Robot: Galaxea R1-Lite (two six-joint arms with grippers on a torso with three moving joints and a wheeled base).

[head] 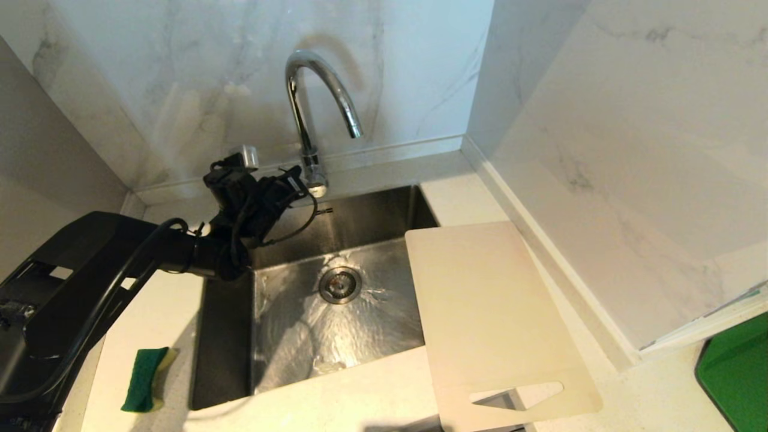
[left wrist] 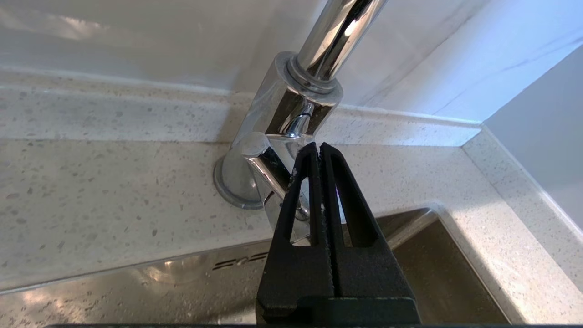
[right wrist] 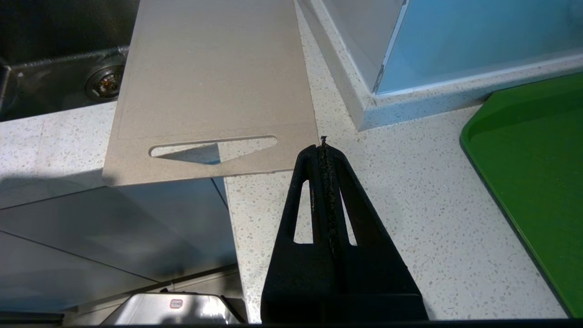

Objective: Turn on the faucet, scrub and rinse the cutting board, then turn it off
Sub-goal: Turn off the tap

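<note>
The chrome faucet (head: 312, 108) rises behind the sink, and no stream shows at its spout. My left gripper (head: 298, 180) is at the faucet's base (left wrist: 282, 114), shut and empty. Its fingertips (left wrist: 318, 146) lie right against the side lever (left wrist: 266, 168). The pale cutting board (head: 492, 312) lies flat across the sink's right rim and the counter, with its handle slot (head: 516, 395) past the counter's front edge. My right gripper (right wrist: 323, 146) is shut and empty, well above the counter beside the cutting board's (right wrist: 214, 82) slotted end; it is outside the head view.
The steel sink (head: 360, 216) has a wet floor and a drain (head: 340, 284). A green-and-yellow sponge (head: 144, 378) lies on the counter left of the sink. A green tray (head: 735, 372) sits at the far right. Marble walls close off the back and right.
</note>
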